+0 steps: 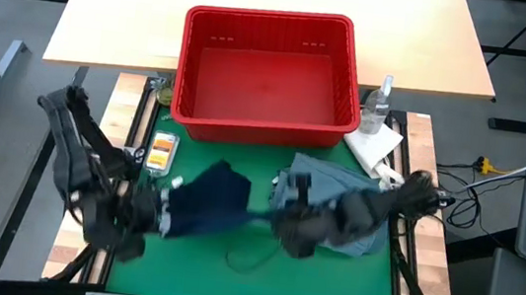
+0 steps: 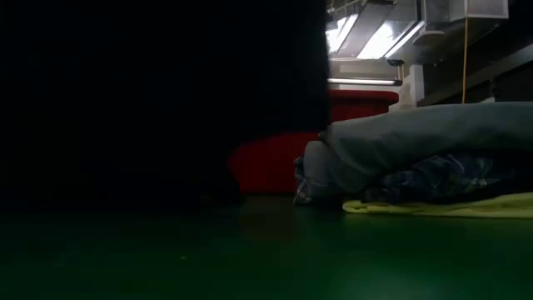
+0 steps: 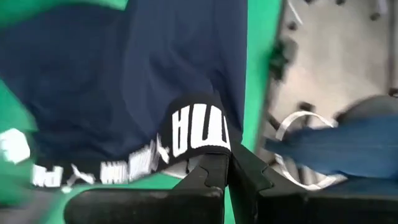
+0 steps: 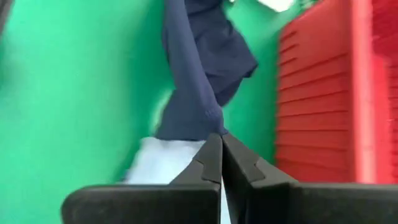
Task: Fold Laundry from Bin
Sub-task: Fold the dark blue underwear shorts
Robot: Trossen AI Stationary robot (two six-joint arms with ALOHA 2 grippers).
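Observation:
The dark navy garment (image 1: 212, 201) stretches between my two grippers over the green mat, in front of the red bin (image 1: 273, 18), whose inside shows bare. My left gripper (image 1: 164, 218) is shut on the garment's left end and my right gripper (image 1: 280, 214) on its right end. In the left wrist view the garment (image 3: 124, 81) shows a black waistband with white letters. A pile of folded laundry lies at the right: a grey-blue piece (image 2: 416, 137) on top, a plaid one (image 2: 450, 179) under it, a yellow one (image 2: 433, 207) lowest. My left gripper (image 3: 227, 165) pinches the black lettered waistband (image 3: 199, 134) between its two fingers, slanting down from the table's left. The band bunches into a fold at the fingers, and the navy cloth spreads away from them. My right gripper (image 4: 221, 146) pinches an edge of the navy cloth (image 4: 196, 121) between its two fingers, slanting down from the table's right. From the hold the cloth runs away in a narrow gathered strip over the mat.
A spray bottle (image 1: 379, 101) and a white paper towel (image 1: 372, 145) sit right of the bin, and a small packet (image 1: 161, 151) lies left of it. A thin dark cord (image 1: 250, 260) loops on the mat near the front edge. My right arm reaches over the folded pile (image 1: 337, 191).

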